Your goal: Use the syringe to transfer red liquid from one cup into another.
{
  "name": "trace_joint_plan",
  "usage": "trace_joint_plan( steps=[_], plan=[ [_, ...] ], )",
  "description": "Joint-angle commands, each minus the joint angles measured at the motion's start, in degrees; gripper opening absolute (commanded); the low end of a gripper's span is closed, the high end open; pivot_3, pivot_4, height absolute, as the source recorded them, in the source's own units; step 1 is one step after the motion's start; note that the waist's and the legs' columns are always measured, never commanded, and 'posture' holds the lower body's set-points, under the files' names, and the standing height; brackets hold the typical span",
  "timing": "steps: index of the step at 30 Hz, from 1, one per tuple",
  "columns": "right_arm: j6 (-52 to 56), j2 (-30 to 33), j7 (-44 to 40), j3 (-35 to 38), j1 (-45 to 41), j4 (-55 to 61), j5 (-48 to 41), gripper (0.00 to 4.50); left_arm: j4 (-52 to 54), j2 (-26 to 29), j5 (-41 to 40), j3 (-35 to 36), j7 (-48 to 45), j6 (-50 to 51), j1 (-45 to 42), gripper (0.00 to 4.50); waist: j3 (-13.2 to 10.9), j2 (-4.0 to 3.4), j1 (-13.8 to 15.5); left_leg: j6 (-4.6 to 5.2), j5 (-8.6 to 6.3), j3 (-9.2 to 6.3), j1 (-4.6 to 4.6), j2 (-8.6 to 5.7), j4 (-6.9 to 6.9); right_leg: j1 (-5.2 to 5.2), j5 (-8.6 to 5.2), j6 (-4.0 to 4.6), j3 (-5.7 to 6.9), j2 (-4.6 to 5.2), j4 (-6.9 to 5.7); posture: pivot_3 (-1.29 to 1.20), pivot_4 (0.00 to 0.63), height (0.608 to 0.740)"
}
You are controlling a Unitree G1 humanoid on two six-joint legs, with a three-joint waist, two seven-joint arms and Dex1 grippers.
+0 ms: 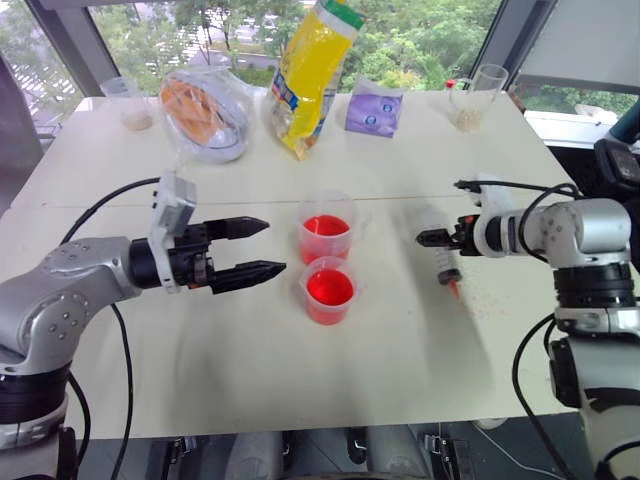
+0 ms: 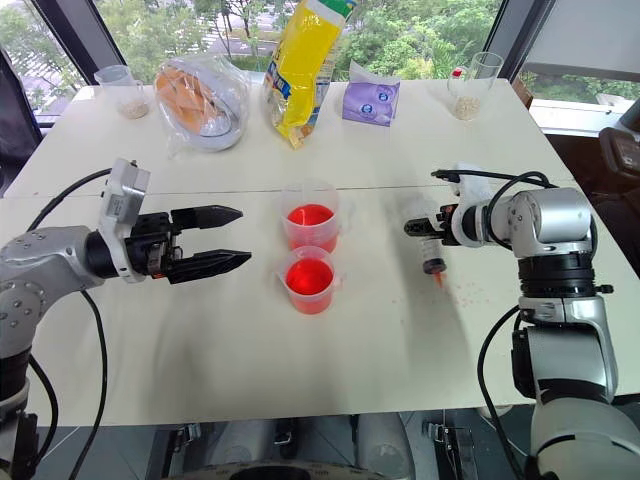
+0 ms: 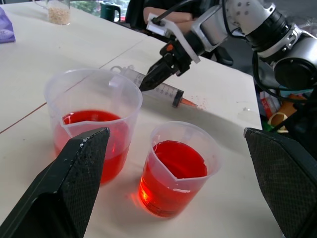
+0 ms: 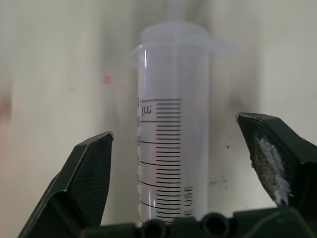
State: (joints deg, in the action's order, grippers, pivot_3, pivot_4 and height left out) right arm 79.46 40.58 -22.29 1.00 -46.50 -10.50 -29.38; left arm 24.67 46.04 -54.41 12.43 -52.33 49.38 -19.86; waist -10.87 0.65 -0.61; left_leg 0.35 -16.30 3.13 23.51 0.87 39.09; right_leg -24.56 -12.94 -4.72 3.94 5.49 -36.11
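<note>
Syringe (image 1: 447, 263) lies at three o'clock of the cups (image 1: 327, 260) — right gripper (image 4: 183, 163) released astride it, left gripper (image 1: 250, 247) spread empty — next, regrasp the barrel.

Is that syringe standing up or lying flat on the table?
Lying flat. The syringe rests lengthwise on the table, its orange tip touching the surface.

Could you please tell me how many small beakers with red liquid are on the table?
2: the far beaker and the near beaker stand side by side mid-table, between the two arms. None appears hidden.
</note>
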Motion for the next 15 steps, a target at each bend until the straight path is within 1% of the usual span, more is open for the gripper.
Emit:
trace_joint_plan(
  steps=[1,7,12,15],
  plan=[
    [-1.94,5.00,-4.25,-0.10,0.84,8.94,-0.20,4.46,0.53,1.37,-0.37,1.28,-0.68,-0.72,-0.45,4.50,0.00,0.00,0.05,0.00,0.00,0.00,0.01,0.00,0.00,0.00,0.00,0.00,0.00,0.00,0.01,0.00,0.150,0.740],
    [-3.59,13.67,-16.40,2.76,4.84,24.35,-7.22,4.46,0.19,3.53,-0.32,2.41,-2.15,-0.94,-0.06,4.50,-0.01,0.01,-0.06,0.03,-0.02,-0.02,0.01,0.03,-0.01,0.00,-0.01,-0.01,0.01,-0.02,0.03,0.00,0.150,0.740],
    [-4.75,20.82,-25.68,8.62,9.53,34.45,-14.01,4.46,-0.18,5.86,-0.19,4.09,-3.58,-1.28,1.21,4.50,-0.02,0.02,0.00,0.03,-0.03,-0.02,0.00,0.05,0.00,0.00,-0.02,-0.01,0.00,-0.02,0.04,0.00,0.150,0.740],
    [-5.91,23.84,-28.53,12.12,12.83,38.10,-16.24,4.46,-1.07,6.65,-1.34,5.48,-3.72,-0.55,1.64,4.50,-0.03,0.02,0.12,0.03,-0.03,-0.03,0.01,0.05,0.00,0.00,-0.03,-0.01,0.01,-0.01,0.06,0.00,0.150,0.740]
  ],
)
